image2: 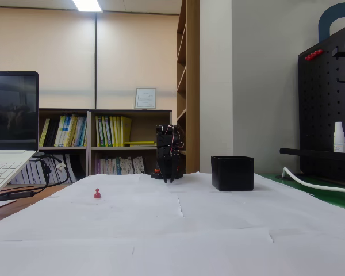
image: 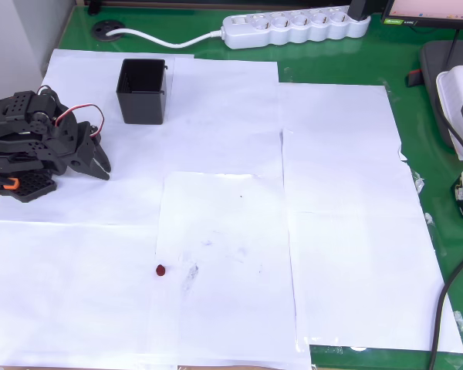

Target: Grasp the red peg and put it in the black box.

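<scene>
Nothing done yet. Red peg [image: 160, 270] sits loose on the white paper [image: 347, 200] over the worktop, well apart from the pincer [image: 102, 163], which is parked by the arm base, empty, tips near-together. Black box [image: 143, 91] upright, looks empty inside. Grasp, carry, drop all remain

White paper sheets [image: 339, 193] covered most of a green table [image: 417, 139], overlapping at their edges. At the far edge in the overhead view lay a white power strip [image: 297, 27], its white cable [image: 170, 38] curving off to the left. In the fixed view, an open laptop [image2: 8, 132] stood at the left, bookshelves [image2: 103, 141] lined the far wall, and a black pegboard [image2: 328, 109] rose at the right with a small white bottle [image2: 339, 137] on its ledge.
</scene>
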Motion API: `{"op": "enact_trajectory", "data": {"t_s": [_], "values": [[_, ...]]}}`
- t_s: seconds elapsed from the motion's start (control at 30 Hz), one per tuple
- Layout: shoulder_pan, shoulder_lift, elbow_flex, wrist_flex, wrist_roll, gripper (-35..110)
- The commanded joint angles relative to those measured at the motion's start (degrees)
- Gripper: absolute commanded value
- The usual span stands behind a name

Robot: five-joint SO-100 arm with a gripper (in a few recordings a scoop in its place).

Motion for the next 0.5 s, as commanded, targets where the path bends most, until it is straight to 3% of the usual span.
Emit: {"op": "enact_trajectory", "data": {"t_s": [0.0,0.47], "values": [[-1.41,-1.85,1.23,4.31,2.9,0],[-1.49,-1.85,1.23,4.39,2.55,0]]}}
